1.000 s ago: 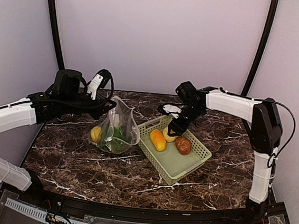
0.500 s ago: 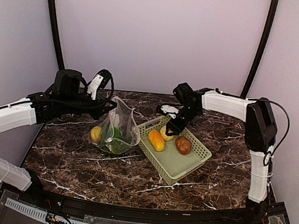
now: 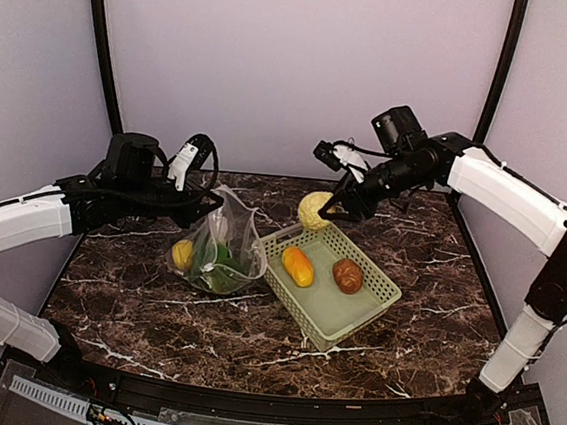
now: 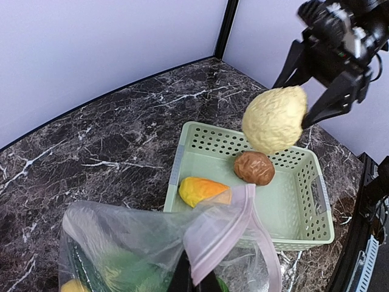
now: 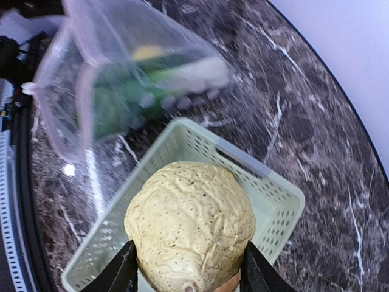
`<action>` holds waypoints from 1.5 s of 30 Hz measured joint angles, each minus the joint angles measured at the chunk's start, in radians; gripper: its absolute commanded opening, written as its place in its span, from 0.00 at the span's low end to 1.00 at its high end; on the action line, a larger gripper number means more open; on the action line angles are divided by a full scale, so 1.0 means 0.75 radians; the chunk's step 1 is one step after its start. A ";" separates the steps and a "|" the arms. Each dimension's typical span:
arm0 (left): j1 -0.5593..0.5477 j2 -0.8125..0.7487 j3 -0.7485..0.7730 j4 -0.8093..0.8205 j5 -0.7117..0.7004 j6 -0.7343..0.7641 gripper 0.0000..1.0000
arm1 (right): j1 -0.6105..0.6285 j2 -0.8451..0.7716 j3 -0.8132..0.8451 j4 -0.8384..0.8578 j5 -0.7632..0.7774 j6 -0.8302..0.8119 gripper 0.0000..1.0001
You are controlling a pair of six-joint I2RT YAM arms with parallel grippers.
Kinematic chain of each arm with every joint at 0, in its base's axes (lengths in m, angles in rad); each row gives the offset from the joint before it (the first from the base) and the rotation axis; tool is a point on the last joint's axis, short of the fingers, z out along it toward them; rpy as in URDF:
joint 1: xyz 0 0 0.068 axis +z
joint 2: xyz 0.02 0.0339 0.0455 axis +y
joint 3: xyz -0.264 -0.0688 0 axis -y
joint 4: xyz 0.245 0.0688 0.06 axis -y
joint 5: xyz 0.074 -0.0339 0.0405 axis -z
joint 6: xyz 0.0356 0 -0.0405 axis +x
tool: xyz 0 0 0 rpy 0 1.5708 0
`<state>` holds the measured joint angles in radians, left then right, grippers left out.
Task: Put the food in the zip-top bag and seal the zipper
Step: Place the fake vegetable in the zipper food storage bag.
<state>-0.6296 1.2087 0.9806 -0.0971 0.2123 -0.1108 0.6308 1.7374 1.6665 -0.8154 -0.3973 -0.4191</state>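
Note:
The clear zip-top bag (image 3: 221, 252) stands open left of the basket, its top edge pinched up by my shut left gripper (image 3: 207, 201). In the left wrist view the pinkish zipper (image 4: 243, 225) curls beside the left gripper (image 4: 194, 281). A yellow lemon (image 3: 181, 254) and green pieces (image 3: 220, 267) lie inside the bag. My right gripper (image 3: 326, 210) is shut on the beige round food (image 3: 314, 209), held in the air above the basket's far-left corner. It covers the lower middle of the right wrist view (image 5: 189, 222). An orange piece (image 3: 298, 265) and a brown potato (image 3: 348, 275) lie in the basket.
The pale green basket (image 3: 354, 315) sits at the middle right of the dark marble table (image 3: 153, 311). Curved black frame posts (image 3: 104, 45) rise at the back left and back right, in front of plain walls.
My right gripper has lifted the beige round food out of the basket, up and toward the back. The left arm and the bag have stayed where they were.

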 measured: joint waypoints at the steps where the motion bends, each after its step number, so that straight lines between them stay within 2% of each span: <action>1: 0.003 0.005 0.000 0.000 0.007 -0.002 0.01 | 0.016 -0.034 0.020 -0.006 -0.054 -0.003 0.33; 6: 0.011 0.010 0.000 0.004 0.021 -0.008 0.01 | 0.175 -0.026 0.175 -0.040 -0.235 -0.019 0.33; 10: 0.013 0.010 0.000 0.010 0.027 -0.009 0.01 | 0.306 0.095 0.324 -0.092 -0.294 -0.023 0.33; 14: 0.013 0.010 0.000 0.010 0.039 -0.009 0.01 | 0.359 0.213 0.415 -0.118 -0.313 -0.023 0.32; 29: 0.014 -0.017 0.000 0.013 0.081 -0.028 0.01 | 0.376 0.455 0.617 -0.060 0.084 0.094 0.33; 35: 0.015 -0.018 0.000 0.017 0.079 -0.043 0.01 | 0.411 0.478 0.618 0.024 0.131 0.133 0.44; 38: 0.015 -0.031 -0.007 0.018 0.069 -0.044 0.01 | 0.428 0.517 0.642 0.051 0.131 0.153 0.57; 42: 0.017 -0.063 -0.020 0.018 0.039 -0.044 0.01 | 0.437 0.593 0.695 0.053 0.131 0.179 0.66; 43: 0.017 -0.067 -0.020 0.018 0.030 -0.044 0.01 | 0.439 0.598 0.695 0.050 0.131 0.183 0.74; 44: 0.017 -0.069 -0.020 0.019 0.018 -0.044 0.01 | 0.440 0.601 0.694 0.042 0.126 0.182 0.78; 45: 0.019 -0.070 -0.020 0.018 0.010 -0.044 0.01 | 0.440 0.600 0.691 0.039 0.112 0.179 0.79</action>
<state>-0.6155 1.1561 0.9657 -0.0834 0.2199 -0.1440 0.9607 2.1872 2.1845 -0.7860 -0.3130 -0.2848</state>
